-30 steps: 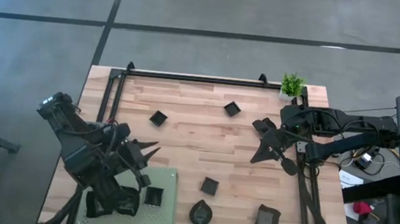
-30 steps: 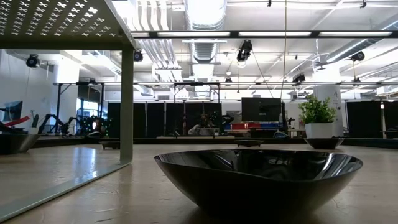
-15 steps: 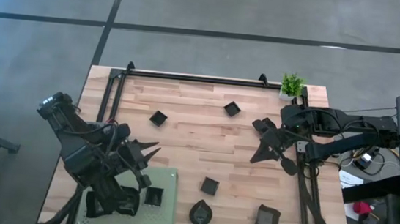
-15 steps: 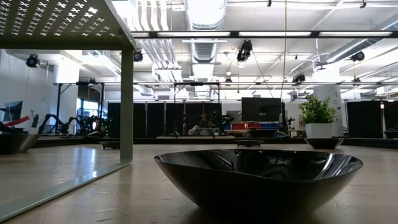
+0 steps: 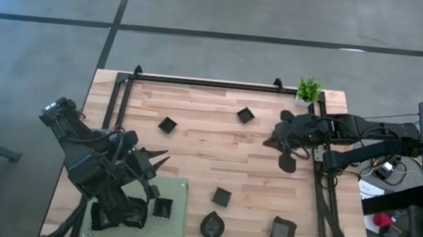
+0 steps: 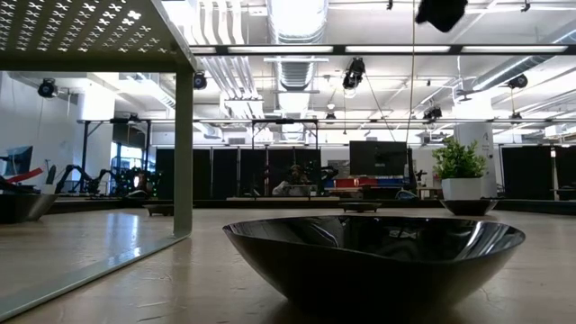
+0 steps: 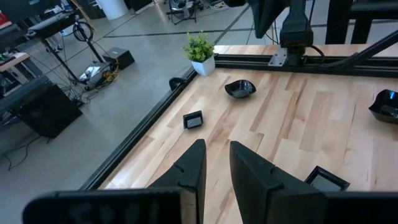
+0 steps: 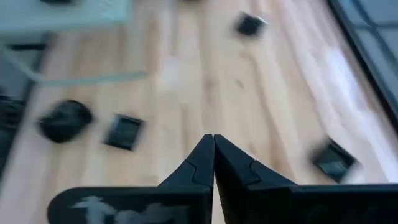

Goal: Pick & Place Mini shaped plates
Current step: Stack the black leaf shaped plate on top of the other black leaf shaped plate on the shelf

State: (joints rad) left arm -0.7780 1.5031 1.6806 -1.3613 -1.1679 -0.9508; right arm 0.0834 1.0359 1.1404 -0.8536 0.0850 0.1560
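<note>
Swung toward 12 o'clock, right gripper (image 5: 275, 138), fingers together, nears square plate (image 5: 245, 115); left gripper (image 5: 162, 157) slightly apart, farther

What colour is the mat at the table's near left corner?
Light green mat, dotted with small perforations; the high view shows it best.

Open boards mid-table, clutter at my edges

My way across the wooden table (image 5: 208, 153) is free; black plates (image 5: 222, 197) dot it, and the potted plant (image 5: 308, 90) guards the far corner.
</note>
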